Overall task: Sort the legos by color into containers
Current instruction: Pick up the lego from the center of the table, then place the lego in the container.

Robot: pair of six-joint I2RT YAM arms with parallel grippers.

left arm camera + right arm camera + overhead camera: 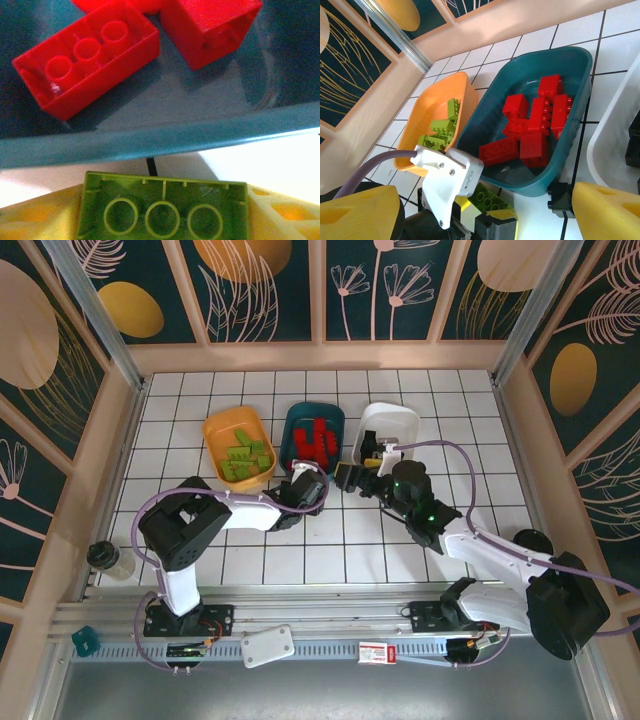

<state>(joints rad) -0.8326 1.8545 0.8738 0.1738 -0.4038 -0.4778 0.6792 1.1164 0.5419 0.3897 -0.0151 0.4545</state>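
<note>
Clamping a lime brick (162, 200), left gripper (160, 225) is down at the table by near rim of teal tray (150, 137); right gripper (352, 478) spread empty beside white tray (400, 420)

- red bricks (532, 127): hard plastic, pretty shiny, smooth faces catching the light
- teal tray (520, 80): smooth glossy plastic, its floor is slick enough to mirror the reds
- lime brick (162, 212): same sort of plastic, looks slightly see-through on its hollow underside
- orange tray (427, 115): plastic too, softer satin sheen
- table (330, 550): white tile-look top, smooth, mild gloss
- rail (320, 602) along the near edge: bare metal, dull silver
</note>
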